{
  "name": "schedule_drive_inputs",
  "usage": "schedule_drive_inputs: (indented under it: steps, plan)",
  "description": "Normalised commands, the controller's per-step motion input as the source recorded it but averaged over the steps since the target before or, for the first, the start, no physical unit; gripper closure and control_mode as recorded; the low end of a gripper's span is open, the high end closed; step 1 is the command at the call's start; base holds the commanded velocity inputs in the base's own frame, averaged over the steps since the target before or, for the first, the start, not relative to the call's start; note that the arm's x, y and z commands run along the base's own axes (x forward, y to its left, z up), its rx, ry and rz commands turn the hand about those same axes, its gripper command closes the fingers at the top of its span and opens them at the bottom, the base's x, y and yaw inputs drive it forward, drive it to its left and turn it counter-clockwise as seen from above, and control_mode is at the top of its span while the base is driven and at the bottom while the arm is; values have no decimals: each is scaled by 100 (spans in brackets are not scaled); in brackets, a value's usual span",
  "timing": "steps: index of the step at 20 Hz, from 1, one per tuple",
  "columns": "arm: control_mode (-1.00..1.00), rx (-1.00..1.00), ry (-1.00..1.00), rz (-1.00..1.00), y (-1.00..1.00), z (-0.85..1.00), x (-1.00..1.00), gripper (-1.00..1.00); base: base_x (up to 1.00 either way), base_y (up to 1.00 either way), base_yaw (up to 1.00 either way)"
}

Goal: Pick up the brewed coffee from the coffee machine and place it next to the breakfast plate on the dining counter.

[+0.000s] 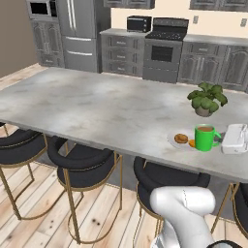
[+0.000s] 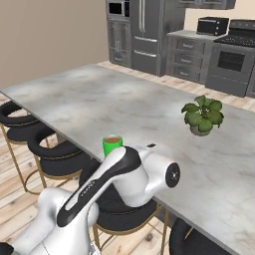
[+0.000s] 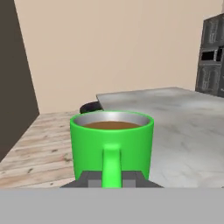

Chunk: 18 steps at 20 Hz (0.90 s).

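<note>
The mug [image 1: 207, 137] of coffee was bright green, with brown liquid up near its rim. In the left base view it stood upright at the near edge of the surface [image 1: 97, 106], just beside the plate [image 1: 175, 141], which lay at its 9 o'clock with a brown piece of food [image 1: 181, 138] on it. Whether the mug's bottom already rested on the surface or was a little above it, I could not tell.

In the hand view the handle pointed straight back to the camera, and the two dark fingers [image 3: 91, 179] stood close on either side of the handle's lower end. The tool [image 3: 112, 179] was closed as far as the handle let it, gripping the mug by the handle.

A potted plant [image 1: 207, 99] stood at the mug's 12 o'clock, a little apart. Black stools [image 1: 80, 162] were under the near edge of the surface.

In my judgement the step in hand was the placing. To do it well, the mug should stay level so that no coffee spills, and it should go straight down until the bottom sits flat. It should not push the plate, and it should not stay too near the edge. Only after this should the tool open and go back along the handle.
</note>
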Motion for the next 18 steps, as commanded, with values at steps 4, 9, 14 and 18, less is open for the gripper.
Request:
schedule_drive_inputs:
  steps: [4, 9, 14, 18]
  plan:
    - [-100, 0, 0, -23, -83, -13, 35, 100, 0, 0, 0]
    - [-100, 0, 2, -26, -76, -24, 25, 100, 0, 0, 0]
    - [-100, -5, 7, -23, -66, -31, 27, 100, 0, 0, 0]
    - [-100, -13, 2, -11, -16, -28, 16, 100, 0, 0, 0]
